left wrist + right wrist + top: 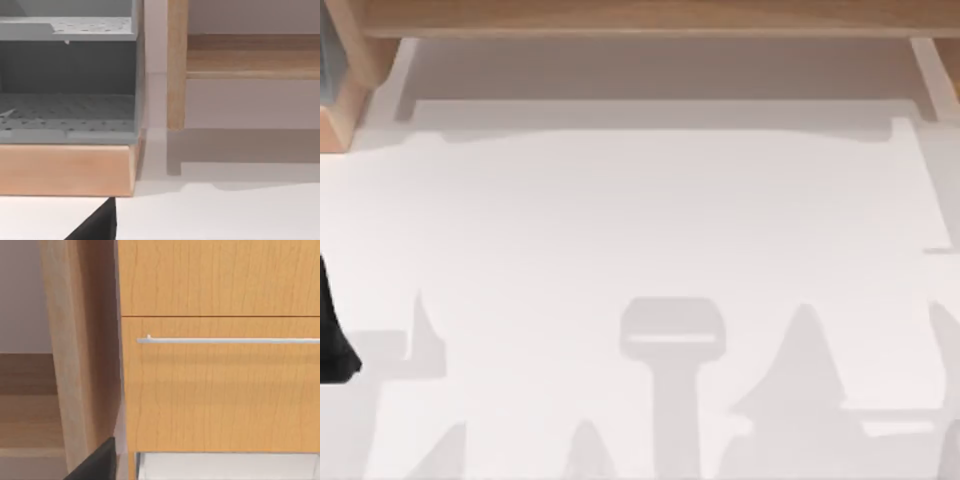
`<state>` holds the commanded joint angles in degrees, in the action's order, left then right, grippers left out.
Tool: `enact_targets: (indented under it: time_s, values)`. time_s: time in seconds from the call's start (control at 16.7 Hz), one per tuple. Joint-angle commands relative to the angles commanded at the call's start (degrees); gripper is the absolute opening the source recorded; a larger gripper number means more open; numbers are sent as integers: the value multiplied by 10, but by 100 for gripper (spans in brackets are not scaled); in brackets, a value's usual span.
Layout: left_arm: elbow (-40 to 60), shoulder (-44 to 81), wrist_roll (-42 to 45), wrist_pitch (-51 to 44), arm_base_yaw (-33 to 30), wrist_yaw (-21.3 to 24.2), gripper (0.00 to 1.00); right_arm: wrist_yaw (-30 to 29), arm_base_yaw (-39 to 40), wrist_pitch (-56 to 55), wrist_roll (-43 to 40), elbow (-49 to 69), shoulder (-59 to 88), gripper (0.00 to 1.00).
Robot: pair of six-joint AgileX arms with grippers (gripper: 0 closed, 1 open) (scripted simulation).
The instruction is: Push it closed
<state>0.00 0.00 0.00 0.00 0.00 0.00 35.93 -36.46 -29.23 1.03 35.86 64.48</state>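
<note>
- Where the top view's far left edge meets the wooden cabinet (650,15), the open unit (342,105) juts out of the cabinet line towards the near side of the white counter (650,210); we see just its wooden corner and a strip of grey inside it.
- Below it, at the same left edge, sits the dark left arm (332,340), well apart from the unit.
- From the left wrist view, the open unit (65,170) shows a pale wood front panel with its long axis running level, and two grey perforated racks (70,112) stacked behind and above it.
- A dark sliver of the left claw (97,226) lies just under the panel's corner; we cannot tell if this claw is open or closed.
- Beside the unit stands an upright wooden post (176,65), then a level wooden rail (252,55).
- In the right wrist view, a closed drawer front (220,395) carries a slim silver handle (230,340) running level across it.
- A dark sliver of the right claw (97,463) sits near the drawer's lower corner; its state we cannot tell either.
</note>
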Motion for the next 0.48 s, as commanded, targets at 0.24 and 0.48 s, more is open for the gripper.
enact_targets:
  time_s: [0.24, 0.48]
  values:
    - [0, 0, 0, 0, 0, 0, 100, -1, 2, 1, 0, -2, -2, 100]
    - [0, 0, 0, 0, 0, 0, 100, -3, -5, -23, -34, -5, 14, 100]
